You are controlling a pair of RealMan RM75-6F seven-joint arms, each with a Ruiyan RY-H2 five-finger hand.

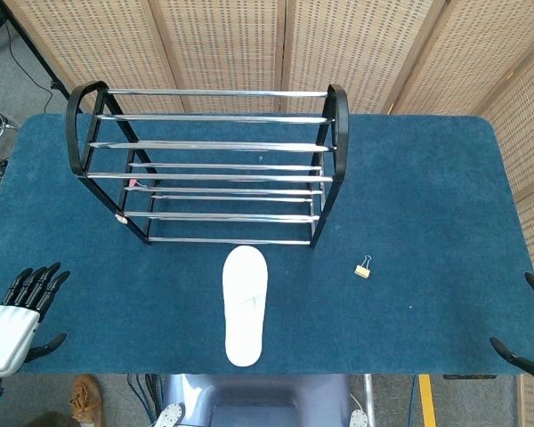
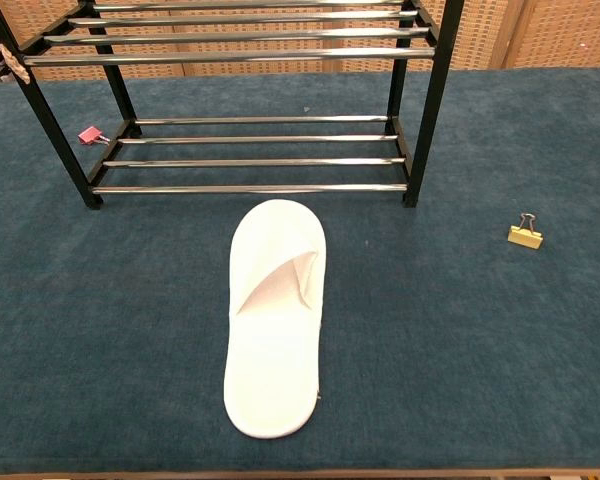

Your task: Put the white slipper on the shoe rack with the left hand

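We find the left hand [image 1: 18,316] open, holding nothing; the white slipper [image 1: 246,305] lies lengthwise, toe at 12 o'clock toward the shoe rack [image 1: 214,169].

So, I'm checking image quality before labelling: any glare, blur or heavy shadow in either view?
Head view: sharp and evenly lit, glints on the shoe rack rails. Chest view: white slipper crisp with only a soft shadow, rack top cropped, neither hand visible.
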